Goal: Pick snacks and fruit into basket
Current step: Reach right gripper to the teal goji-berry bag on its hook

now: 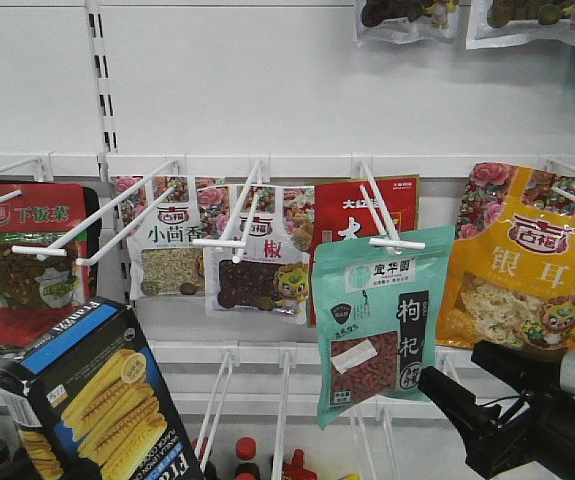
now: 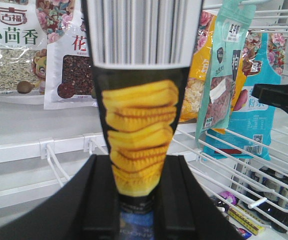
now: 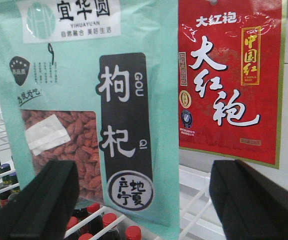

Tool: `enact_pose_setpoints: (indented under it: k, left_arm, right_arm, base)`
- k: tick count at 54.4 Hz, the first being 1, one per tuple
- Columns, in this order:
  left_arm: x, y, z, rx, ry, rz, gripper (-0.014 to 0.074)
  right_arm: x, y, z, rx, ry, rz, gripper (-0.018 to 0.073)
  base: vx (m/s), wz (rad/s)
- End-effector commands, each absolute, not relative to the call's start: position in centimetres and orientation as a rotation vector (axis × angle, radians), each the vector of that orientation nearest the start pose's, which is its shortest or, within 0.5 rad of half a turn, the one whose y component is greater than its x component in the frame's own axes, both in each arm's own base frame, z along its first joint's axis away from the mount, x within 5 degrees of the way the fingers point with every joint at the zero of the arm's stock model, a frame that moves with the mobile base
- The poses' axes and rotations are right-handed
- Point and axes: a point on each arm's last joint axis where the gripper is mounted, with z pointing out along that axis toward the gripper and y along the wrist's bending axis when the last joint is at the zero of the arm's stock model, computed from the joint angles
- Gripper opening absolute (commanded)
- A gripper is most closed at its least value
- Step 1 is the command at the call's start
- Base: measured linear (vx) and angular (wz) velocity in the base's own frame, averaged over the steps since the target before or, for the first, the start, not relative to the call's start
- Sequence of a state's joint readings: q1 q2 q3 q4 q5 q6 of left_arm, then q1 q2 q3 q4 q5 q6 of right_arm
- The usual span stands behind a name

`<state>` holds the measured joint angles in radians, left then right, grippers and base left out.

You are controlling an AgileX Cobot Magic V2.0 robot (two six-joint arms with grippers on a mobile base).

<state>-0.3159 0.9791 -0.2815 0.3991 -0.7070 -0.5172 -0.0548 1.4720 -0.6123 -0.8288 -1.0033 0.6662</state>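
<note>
L claw clamped shut on corn carton, 2 fingers pinching its narrow end, clear of rack. R claw wide open, empty, squared to teal pouch hanging on peg, prob. next grab.

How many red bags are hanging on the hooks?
2. The left red bag hangs at the far left, above the corn carton. The middle red bag hangs partly behind the teal pouch. More may hide behind others.
</note>
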Motion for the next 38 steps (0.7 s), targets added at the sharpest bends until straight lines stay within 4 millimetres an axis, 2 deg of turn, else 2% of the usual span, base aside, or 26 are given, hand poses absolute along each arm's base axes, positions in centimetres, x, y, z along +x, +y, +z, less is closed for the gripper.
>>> enact_pose_setpoints:
  k: [1, 24, 38]
  left_arm:
    - [16.3, -7.9, 27.7, 0.275, 1.385, -0.655, 0.0]
    - [16.3, -7.9, 27.7, 0.275, 1.385, -0.655, 0.0]
    - [16.3, -7.9, 27.7, 0.275, 1.385, -0.655, 0.0]
  right_arm:
    - [28.3, 4.2, 27.6, -0.402, 1.379, 0.601, 0.0594]
    - [30.6, 4.4, 28.2, -0.417, 1.386, 0.661, 0.0594]
    - [30.9, 4.6, 28.4, -0.444, 1.383, 0.677, 0.0594]
  base:
    - [0.0, 0.0]
    - [0.0, 0.0]
    - [0.0, 0.0]
